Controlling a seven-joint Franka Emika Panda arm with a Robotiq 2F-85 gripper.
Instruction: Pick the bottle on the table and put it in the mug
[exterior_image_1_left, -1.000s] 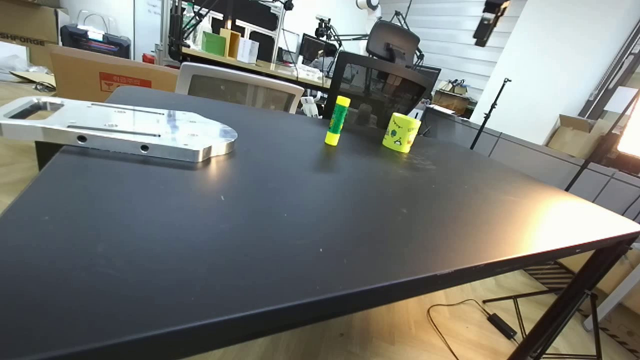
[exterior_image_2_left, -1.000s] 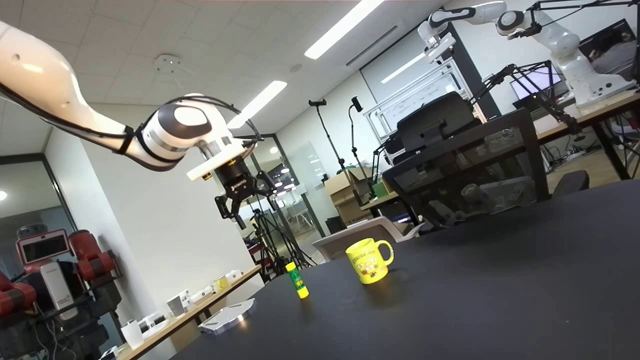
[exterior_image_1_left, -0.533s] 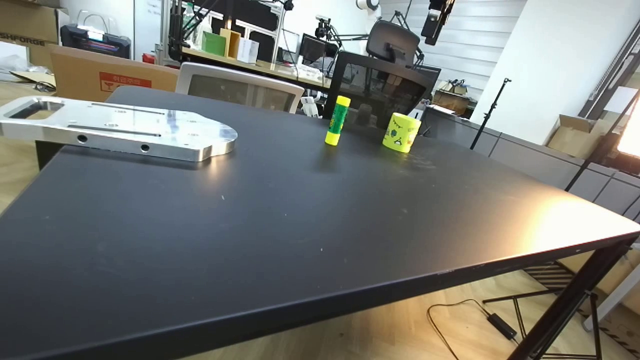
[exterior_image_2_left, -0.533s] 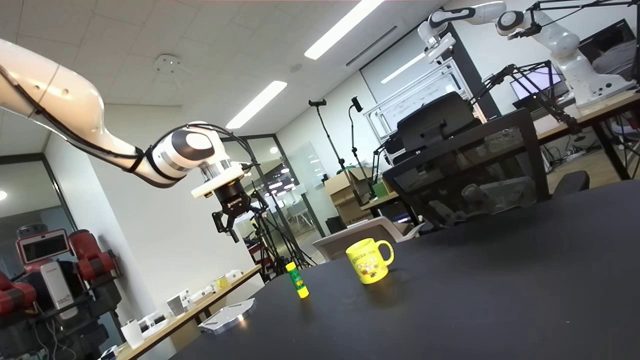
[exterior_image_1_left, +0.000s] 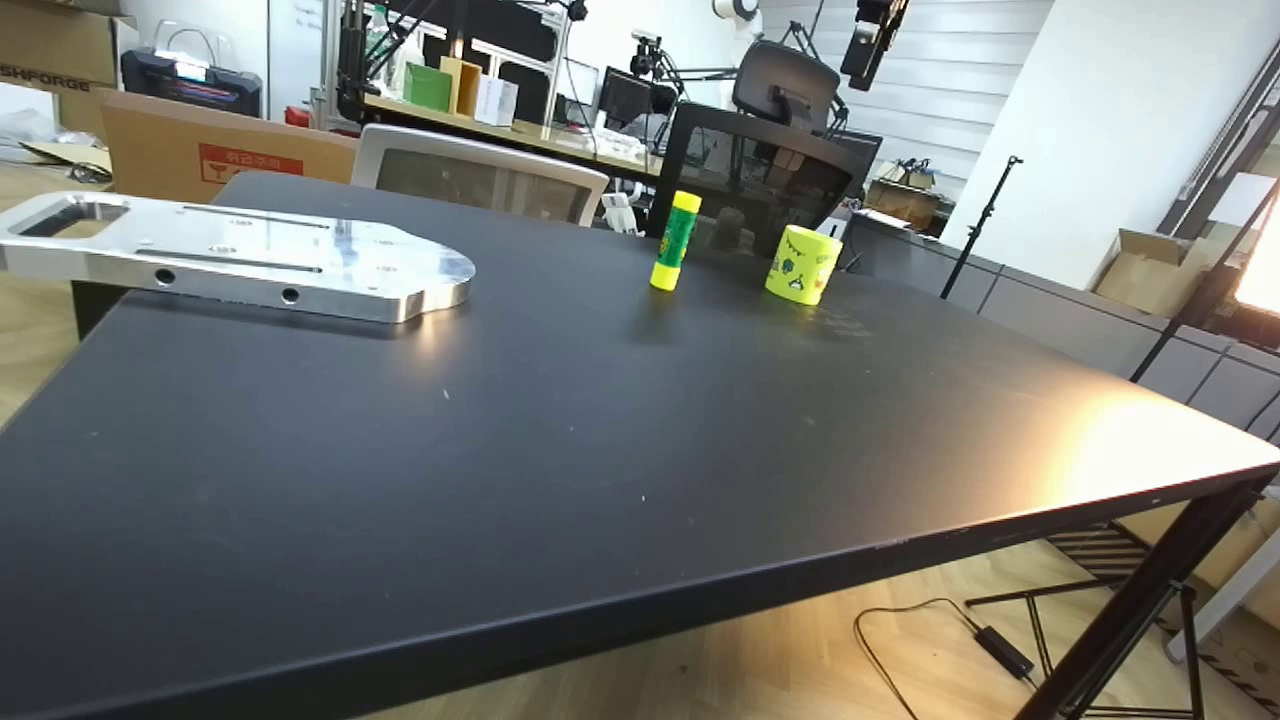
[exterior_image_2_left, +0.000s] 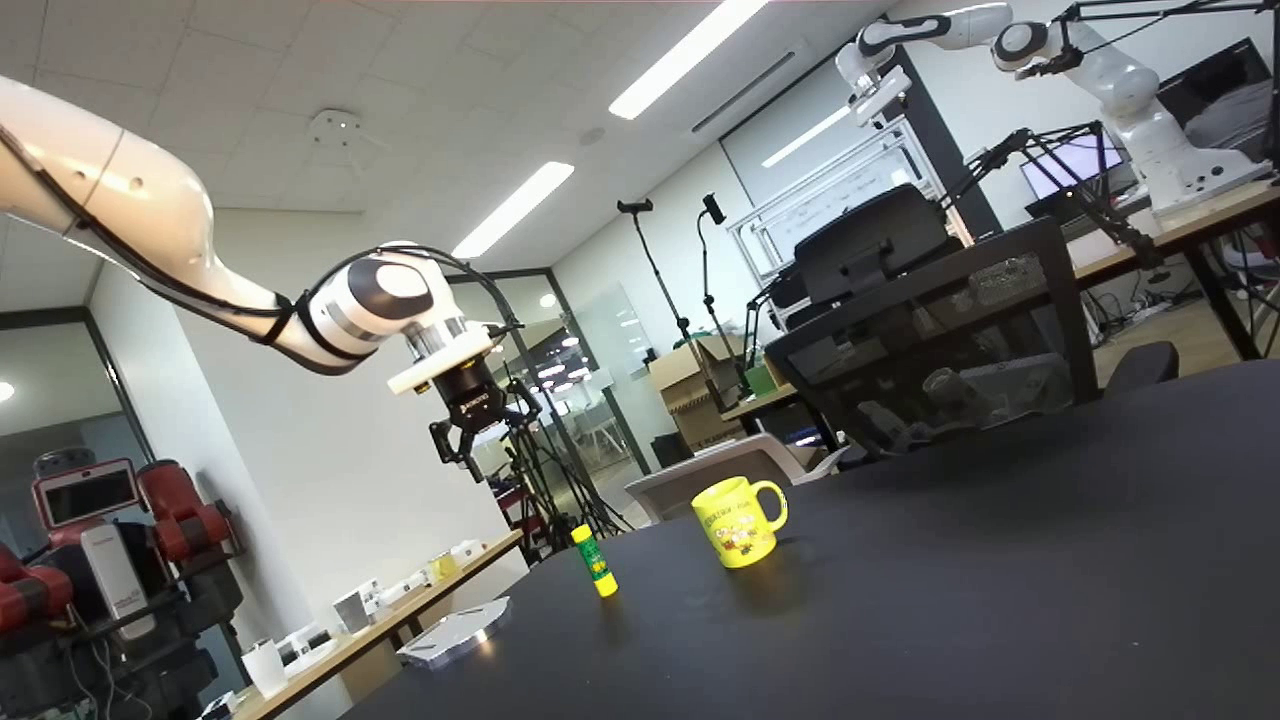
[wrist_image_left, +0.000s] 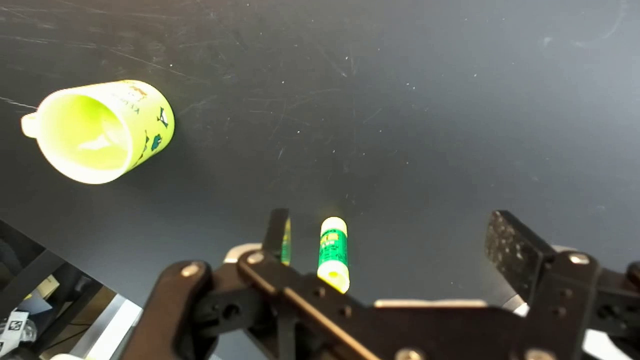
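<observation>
The bottle is a slim upright tube with yellow ends and a green label, on the black table (exterior_image_1_left: 540, 450). It shows in both exterior views (exterior_image_1_left: 675, 243) (exterior_image_2_left: 595, 562) and in the wrist view (wrist_image_left: 333, 245). The yellow-green mug stands upright beside it, apart from it, in both exterior views (exterior_image_1_left: 803, 265) (exterior_image_2_left: 738, 522) and at the left of the wrist view (wrist_image_left: 145, 120). My gripper (wrist_image_left: 395, 240) is open and empty, high above the table (exterior_image_2_left: 505, 450). In the wrist view the bottle appears between the fingers, closer to the left one; its near end is partly covered by the gripper.
A thick silver metal plate (exterior_image_1_left: 240, 245) lies across the table's edge, also visible in an exterior view (exterior_image_2_left: 455, 632). A white-framed chair (exterior_image_1_left: 480, 170) and a black mesh chair (exterior_image_2_left: 940, 350) stand against the table's edges.
My arm has lowered a little, and the gripper has shifted sideways toward the bottle and mug, mostly in the earlier half second. It barely moved since. The bottle and mug have not moved.
</observation>
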